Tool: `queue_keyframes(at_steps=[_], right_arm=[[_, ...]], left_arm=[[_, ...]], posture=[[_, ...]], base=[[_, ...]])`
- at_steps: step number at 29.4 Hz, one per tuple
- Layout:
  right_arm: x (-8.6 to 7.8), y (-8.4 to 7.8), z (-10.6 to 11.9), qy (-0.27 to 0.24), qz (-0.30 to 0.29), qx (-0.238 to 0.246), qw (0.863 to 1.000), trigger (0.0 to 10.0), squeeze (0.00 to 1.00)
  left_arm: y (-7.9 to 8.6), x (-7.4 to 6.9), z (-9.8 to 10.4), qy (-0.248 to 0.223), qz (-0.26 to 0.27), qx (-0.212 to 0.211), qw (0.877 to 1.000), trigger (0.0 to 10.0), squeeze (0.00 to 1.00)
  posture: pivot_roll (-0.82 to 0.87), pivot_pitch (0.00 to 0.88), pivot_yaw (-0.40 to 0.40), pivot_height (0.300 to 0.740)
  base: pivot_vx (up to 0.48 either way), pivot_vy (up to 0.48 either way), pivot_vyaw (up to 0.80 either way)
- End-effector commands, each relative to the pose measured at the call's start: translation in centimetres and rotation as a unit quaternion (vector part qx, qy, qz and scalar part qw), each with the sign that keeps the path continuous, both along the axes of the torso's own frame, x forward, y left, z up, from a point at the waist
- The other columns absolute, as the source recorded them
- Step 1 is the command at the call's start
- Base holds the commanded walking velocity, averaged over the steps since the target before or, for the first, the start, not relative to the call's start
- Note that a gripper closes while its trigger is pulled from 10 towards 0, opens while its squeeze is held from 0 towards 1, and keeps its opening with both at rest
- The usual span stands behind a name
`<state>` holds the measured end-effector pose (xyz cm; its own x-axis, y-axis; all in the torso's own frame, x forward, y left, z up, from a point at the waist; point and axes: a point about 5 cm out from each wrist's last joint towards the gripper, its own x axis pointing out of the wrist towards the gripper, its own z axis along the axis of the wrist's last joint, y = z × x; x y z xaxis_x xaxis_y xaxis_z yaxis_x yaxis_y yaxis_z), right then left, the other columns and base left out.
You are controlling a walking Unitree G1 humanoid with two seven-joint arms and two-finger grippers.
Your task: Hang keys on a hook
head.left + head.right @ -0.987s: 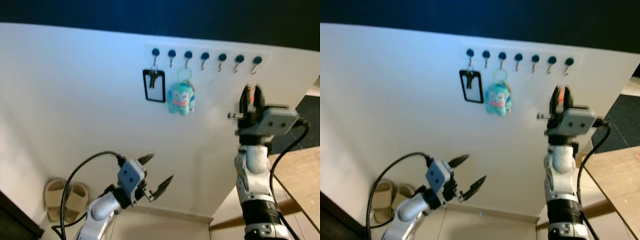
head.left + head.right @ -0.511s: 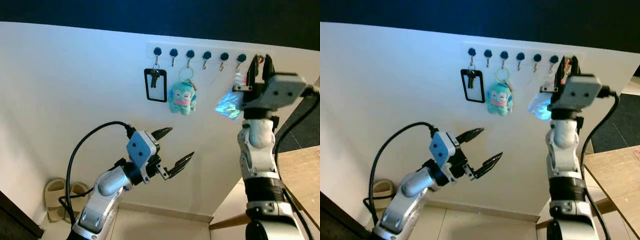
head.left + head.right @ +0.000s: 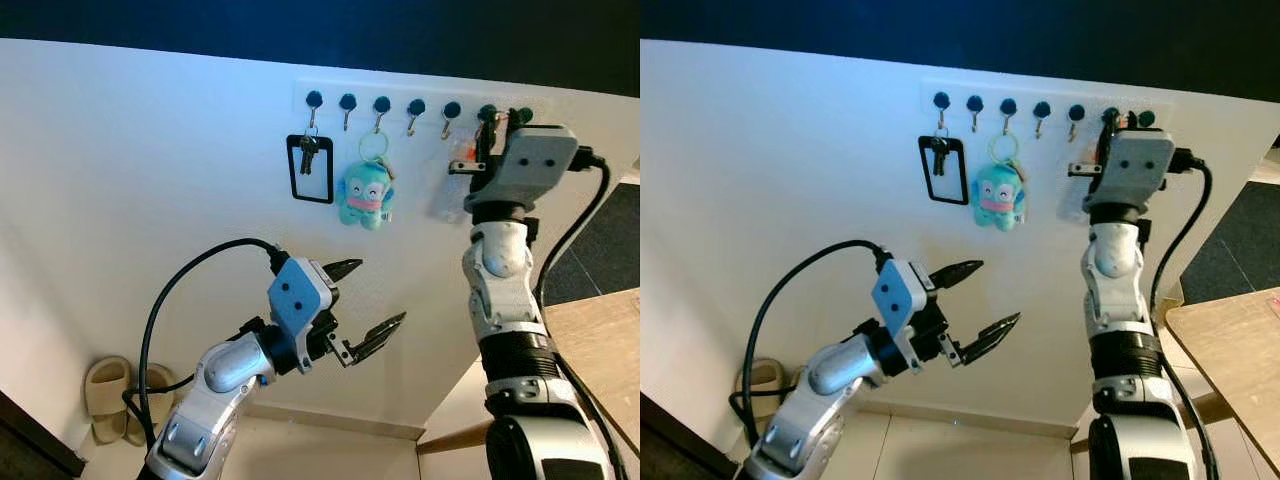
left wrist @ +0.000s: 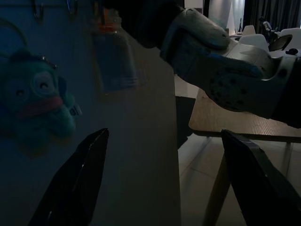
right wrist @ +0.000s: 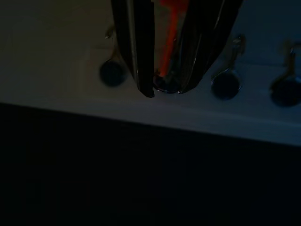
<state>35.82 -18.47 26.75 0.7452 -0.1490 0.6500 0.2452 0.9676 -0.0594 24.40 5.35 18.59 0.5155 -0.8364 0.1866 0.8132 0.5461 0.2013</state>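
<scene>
Slippers (image 3: 108, 395): one pair, on the floor at the foot of the wall, far left.

Left gripper (image 3: 362, 308): raised in front of the wall, below the hook rail, fingers spread wide, holding nothing.

Hook rail (image 3: 420, 95): white strip high on the wall with a row of dark-knobbed hooks.

Black frame with keys (image 3: 309, 168): hangs from the leftmost hook. Next hook bare.

Teal plush (image 3: 363, 194): hangs by a ring from the third hook. Fourth and fifth hooks bare.

Keys (image 3: 460, 180): the task item. A pale, translucent tag hangs against the wall under the right gripper; an orange strip (image 5: 168, 40) runs up between the fingers in the right wrist view. Whether the loop is already over a hook cannot be told.

- Handling, as judged: light, dangling, apt to swing; the tag looks thin and flexible, the ring end small and stiff.
- Best held at the top, by the ring or strap, so the loop stays free to slip over the hook tip.
- A smooth tag would slide from a loose pinch.

Right gripper (image 3: 496, 125): raised to the rail at the sixth hook (image 5: 164, 84), fingers a little apart around the orange strip of the keys. Its tips are at the hook's knob.

Wooden table (image 3: 598, 330): far right.

Containers: none in view.
</scene>
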Motion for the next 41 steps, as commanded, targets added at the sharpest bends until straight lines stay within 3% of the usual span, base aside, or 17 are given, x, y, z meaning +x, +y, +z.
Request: queue_keyframes(at_steps=[1,20,26,28,29,36,37,38,39,40,41], right_arm=[[0.4,0.3,-0.1,0.009,0.001,0.003,1.0,10.0,0.0],[1.7,1.0,-1.4,0.065,0.016,-0.016,0.998,10.0,0.0],[1.7,1.4,-1.7,0.069,0.051,0.007,0.996,10.0,0.0],[1.5,1.6,-1.5,0.061,0.065,0.014,0.996,10.0,0.53],[1.5,1.6,-1.4,0.056,0.067,0.018,0.996,10.0,1.0],[1.3,1.5,-1.1,0.041,0.059,0.024,0.997,10.0,1.0],[1.3,1.4,-1.0,0.039,0.056,0.019,0.997,10.0,0.86],[1.3,1.4,-1.0,0.039,0.056,0.019,0.997,10.0,0.86],[1.3,1.4,-0.9,0.037,0.052,0.013,0.998,10.0,0.28],[1.3,1.4,-0.9,0.037,0.052,0.013,0.998,10.0,0.28],[1.0,1.7,-0.8,0.026,0.064,0.013,0.997,10.0,0.0]], left_arm=[[-0.1,-0.2,0.0,-0.001,-0.003,0.011,1.0,10.0,0.0],[-0.1,-0.2,-0.2,0.007,0.002,0.032,0.999,10.0,0.0],[0.0,-0.2,-0.1,0.006,0.004,0.034,0.999,10.0,0.0],[0.0,-0.1,0.1,0.005,0.004,0.033,0.999,10.0,0.0],[0.0,-0.1,0.2,0.004,0.005,0.032,0.999,10.0,0.0],[-0.1,-0.1,0.3,0.003,0.006,0.029,1.0,10.0,0.0],[0.0,-0.1,0.3,0.003,0.007,0.027,1.0,10.0,0.0],[0.0,-0.1,0.3,0.003,0.007,0.027,1.0,10.0,0.0],[0.0,-0.1,0.3,0.003,0.008,0.027,1.0,10.0,0.0],[0.0,-0.1,0.3,0.003,0.008,0.027,1.0,10.0,0.0],[0.0,-0.1,0.3,0.004,0.009,0.026,1.0,10.0,0.0]], posture=[[0.04,0.051,-0.067,0.74],[0.04,0.053,-0.068,0.74],[0.04,0.054,-0.067,0.74],[0.04,0.055,-0.067,0.74],[0.04,0.055,-0.066,0.74],[0.04,0.055,-0.066,0.74],[0.04,0.055,-0.065,0.74],[0.04,0.055,-0.065,0.74],[0.04,0.055,-0.065,0.74],[0.04,0.055,-0.065,0.74],[0.04,0.056,-0.066,0.74]], base=[[0.0,0.0,0.0],[0.0,0.0,0.0],[0.0,0.0,0.0],[0.0,0.0,0.0],[0.0,0.0,0.0],[0.0,0.0,0.0],[0.0,0.0,0.0],[0.0,0.0,0.0],[0.0,0.0,0.0],[0.0,0.0,0.0],[0.0,0.0,0.0]])
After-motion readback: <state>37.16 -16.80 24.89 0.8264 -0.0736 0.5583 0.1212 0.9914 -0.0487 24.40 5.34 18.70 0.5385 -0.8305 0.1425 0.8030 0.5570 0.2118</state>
